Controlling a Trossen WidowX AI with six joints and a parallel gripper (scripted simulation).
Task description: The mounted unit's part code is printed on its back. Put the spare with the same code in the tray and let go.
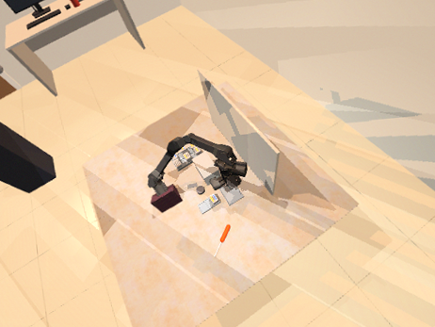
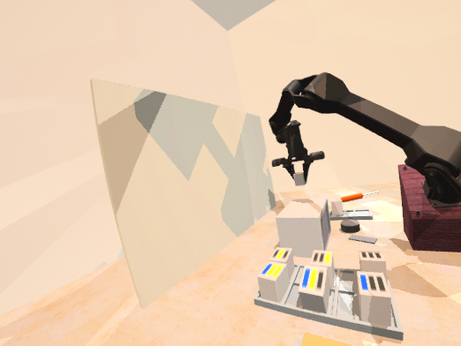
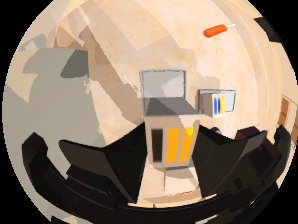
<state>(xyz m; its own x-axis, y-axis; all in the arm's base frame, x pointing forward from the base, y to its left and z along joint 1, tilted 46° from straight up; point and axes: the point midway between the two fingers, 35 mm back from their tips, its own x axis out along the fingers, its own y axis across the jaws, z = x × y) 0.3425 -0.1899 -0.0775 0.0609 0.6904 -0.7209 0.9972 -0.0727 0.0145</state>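
My gripper (image 2: 299, 176) (image 3: 167, 124) is shut on a pale block spare (image 2: 300, 179) (image 3: 162, 121), held high in the air. Its striped face in the wrist view reads black, yellow, yellow. The empty grey tray (image 1: 233, 195) (image 3: 164, 82) lies below and beyond the block in the wrist view; its near part is hidden by the block. A pale box (image 2: 298, 227) (image 3: 177, 180) stands near it, with a dark panel (image 2: 326, 224) on one side. Several striped spares, such as a blue-yellow-yellow one (image 2: 272, 282), stand in a grey rack (image 2: 327, 319). I cannot tell the mounted unit's back code.
A small grey holder (image 2: 362, 215) (image 3: 230, 100) carries a block with blue, black and yellow stripes (image 3: 219, 105). A tall upright board (image 1: 247, 136) (image 2: 177, 176) stands beside the work area. A black puck (image 2: 350, 227), a flat grey piece (image 2: 363, 239) and an orange screwdriver (image 1: 225, 233) (image 2: 351, 197) lie around.
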